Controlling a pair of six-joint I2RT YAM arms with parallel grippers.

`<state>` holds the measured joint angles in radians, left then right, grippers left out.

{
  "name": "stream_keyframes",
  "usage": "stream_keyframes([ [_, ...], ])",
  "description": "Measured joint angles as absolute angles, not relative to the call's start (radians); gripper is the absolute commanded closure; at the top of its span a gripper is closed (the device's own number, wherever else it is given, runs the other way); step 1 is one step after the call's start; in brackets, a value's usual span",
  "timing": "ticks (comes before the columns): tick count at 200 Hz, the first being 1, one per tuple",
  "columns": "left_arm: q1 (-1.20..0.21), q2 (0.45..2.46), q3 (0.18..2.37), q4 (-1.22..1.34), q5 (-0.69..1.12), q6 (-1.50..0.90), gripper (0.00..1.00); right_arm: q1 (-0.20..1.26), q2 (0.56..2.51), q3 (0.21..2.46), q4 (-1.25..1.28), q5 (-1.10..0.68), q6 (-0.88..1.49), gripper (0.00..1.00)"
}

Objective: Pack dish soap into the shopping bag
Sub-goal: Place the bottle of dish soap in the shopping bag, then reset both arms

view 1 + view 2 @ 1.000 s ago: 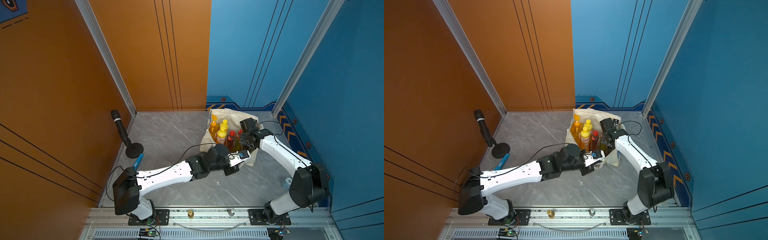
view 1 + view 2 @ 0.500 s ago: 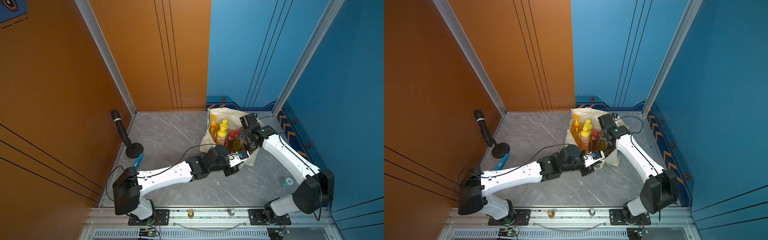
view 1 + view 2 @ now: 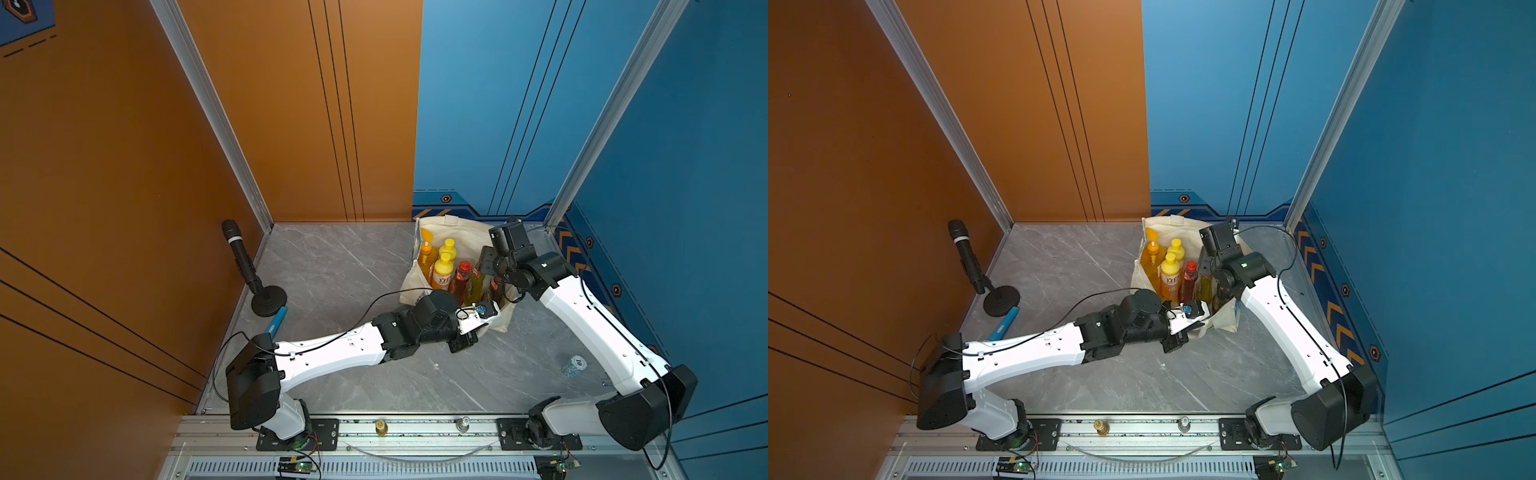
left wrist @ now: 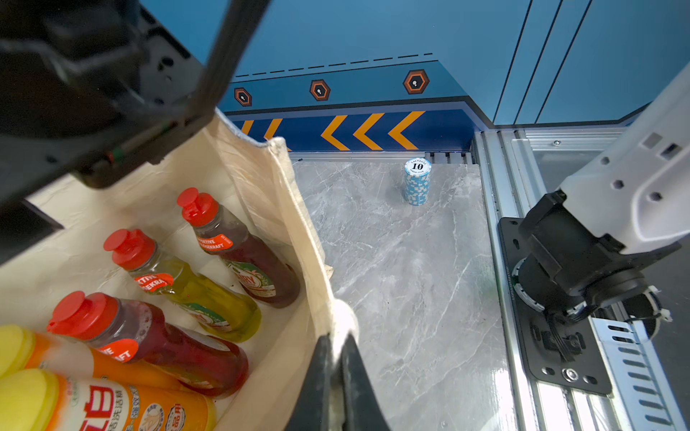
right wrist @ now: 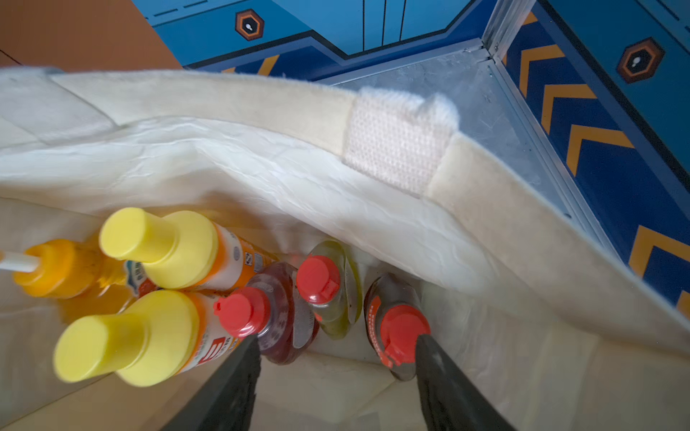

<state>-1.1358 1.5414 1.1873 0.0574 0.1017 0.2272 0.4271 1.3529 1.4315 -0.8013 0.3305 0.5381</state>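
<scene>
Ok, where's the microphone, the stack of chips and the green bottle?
microphone (image 3: 242, 259): in a top view, on its black handle.
stack of chips (image 4: 417, 184): left wrist view, on the side of the stack.
green bottle (image 4: 213, 294): left wrist view, on its body, inside the bag.

The grey marbled tabletop (image 3: 353, 266) carries a shopping bag (image 3: 453, 235) standing at the far right. A microphone (image 3: 269, 298) on a round base stands at the left edge, with a blue object (image 3: 276, 320) just beside it. A chip stack (image 3: 575, 365) stands at the near right.
</scene>
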Motion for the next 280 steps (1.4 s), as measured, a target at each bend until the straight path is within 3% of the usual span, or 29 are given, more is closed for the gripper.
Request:
stream_keyframes([
  [99,-1.142,1.512,1.226,0.059,0.080,0.213,0.44,0.427,1.166,1.496,-0.904,0.266,0.519,0.17],
  [126,-1.142,1.424,1.226,0.052,0.035,0.214,0.34,0.419,1.076,1.499,-0.945,0.305,0.513,0.10],
  [140,-1.142,1.363,1.223,0.053,0.001,0.214,0.26,0.406,1.028,1.499,-0.969,0.334,0.511,0.00],
  [178,-1.142,1.166,1.148,0.061,-0.136,0.200,0.00,0.344,0.888,1.472,-1.033,0.420,0.513,0.00],
  [237,-1.116,0.917,0.898,0.050,-0.387,0.140,0.02,0.266,0.702,1.270,-1.103,0.543,0.525,0.00],
  [280,-1.007,0.696,0.709,-0.019,-0.566,0.030,0.02,0.233,0.645,1.148,-1.118,0.603,0.538,0.00],
])
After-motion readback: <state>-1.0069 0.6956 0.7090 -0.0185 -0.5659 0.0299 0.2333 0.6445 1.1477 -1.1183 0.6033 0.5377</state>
